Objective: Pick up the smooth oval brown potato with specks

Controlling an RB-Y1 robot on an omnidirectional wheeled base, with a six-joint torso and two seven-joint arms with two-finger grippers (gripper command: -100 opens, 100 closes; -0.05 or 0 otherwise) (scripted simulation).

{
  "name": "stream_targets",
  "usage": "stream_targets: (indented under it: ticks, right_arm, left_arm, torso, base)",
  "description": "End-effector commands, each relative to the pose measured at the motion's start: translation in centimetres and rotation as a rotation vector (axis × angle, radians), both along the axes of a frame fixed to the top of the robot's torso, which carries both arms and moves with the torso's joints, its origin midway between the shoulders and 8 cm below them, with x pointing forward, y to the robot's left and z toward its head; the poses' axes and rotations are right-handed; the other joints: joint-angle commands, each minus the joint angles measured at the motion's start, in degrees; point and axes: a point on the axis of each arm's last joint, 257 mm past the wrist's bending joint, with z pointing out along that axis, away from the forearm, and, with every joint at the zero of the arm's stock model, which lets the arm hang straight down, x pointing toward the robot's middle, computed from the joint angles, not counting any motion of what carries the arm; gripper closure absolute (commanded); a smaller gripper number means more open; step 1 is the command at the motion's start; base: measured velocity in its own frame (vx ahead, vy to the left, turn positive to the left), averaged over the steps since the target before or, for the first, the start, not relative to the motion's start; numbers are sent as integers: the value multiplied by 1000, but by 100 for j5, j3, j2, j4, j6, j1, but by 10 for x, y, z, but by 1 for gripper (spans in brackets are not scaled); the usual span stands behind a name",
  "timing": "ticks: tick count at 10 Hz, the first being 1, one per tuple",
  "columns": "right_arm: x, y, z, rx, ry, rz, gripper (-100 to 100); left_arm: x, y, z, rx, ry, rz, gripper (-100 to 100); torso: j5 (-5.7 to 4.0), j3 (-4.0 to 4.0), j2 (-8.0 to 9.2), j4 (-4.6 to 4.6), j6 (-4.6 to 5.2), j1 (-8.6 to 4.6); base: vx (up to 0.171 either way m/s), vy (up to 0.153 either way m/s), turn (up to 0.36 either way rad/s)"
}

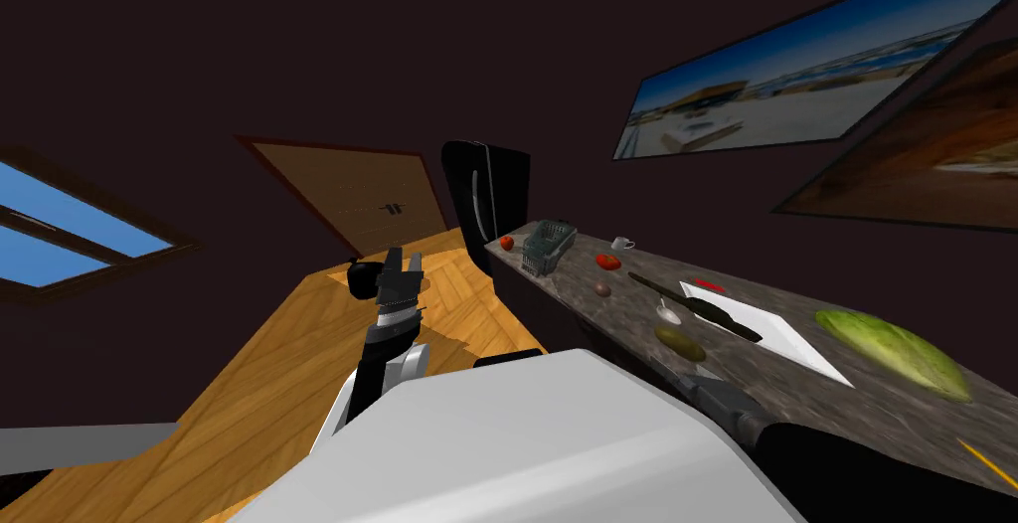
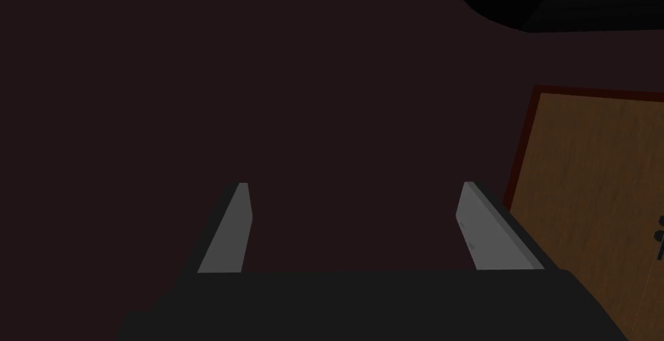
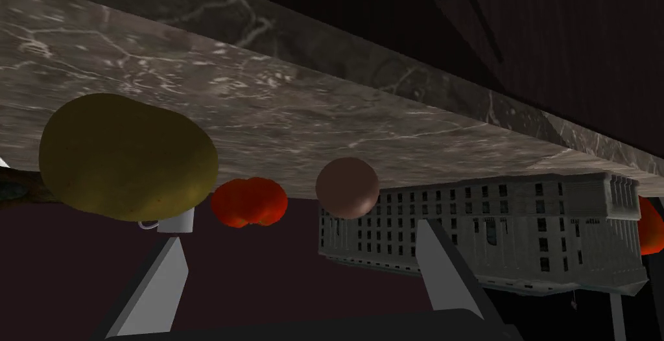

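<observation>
An olive-brown oval potato [image 1: 680, 344] with faint specks lies near the front edge of the dark marbled counter [image 1: 795, 393]. In the right wrist view the potato [image 3: 126, 155] looms close, just beyond one fingertip and off to that side. My right gripper [image 3: 301, 253] is open and empty, pointing along the counter [image 3: 259, 97]. A small brown ball [image 3: 347, 187] lies farther on, in line with the gap between the fingers. My left gripper [image 1: 400, 266] is raised over the wooden floor, open [image 2: 353, 227] and empty.
Farther along the counter are a tomato [image 1: 607, 261], the small brown ball [image 1: 602, 289], a model building [image 1: 549, 246], a mug [image 1: 621, 243] and a second tomato [image 1: 507, 243]. A spoon [image 1: 668, 313], a white tray [image 1: 795, 343] and lettuce [image 1: 895, 348] lie nearer. A black fridge [image 1: 487, 199] stands at the counter's end.
</observation>
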Motion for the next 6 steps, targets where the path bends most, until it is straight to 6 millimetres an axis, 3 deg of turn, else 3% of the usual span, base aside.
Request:
stream_targets:
  ticks: [1, 3, 4, 6]
  right_arm:
    - [-20, -5, -3, -33, 60, 1, -100]
    - [-62, -25, -8, -130, 202, 25, -100]
    - [-67, -25, -8, -129, 213, 22, -100]
    - [-109, -43, -8, -212, 354, 55, -100]
  left_arm:
    - [0, 0, 0, 0, 0, 0, 0]
    - [0, 0, 0, 0, 0, 0, 0]
    - [0, 0, 0, 0, 0, 0, 0]
    - [0, 0, 0, 0, 0, 0, 0]
  torso:
    - [0, 0, 0, 0, 0, 0]
    - [1, 2, 3, 1, 4, 3]
    - [0, -2, -3, -1, 1, -4]
    - [0, 3, 6, 1, 4, -3]
  base:
    - [44, -2, 139]
    - [53, 3, 291]
    - [46, -14, 117]
    - [49, -15, 250]
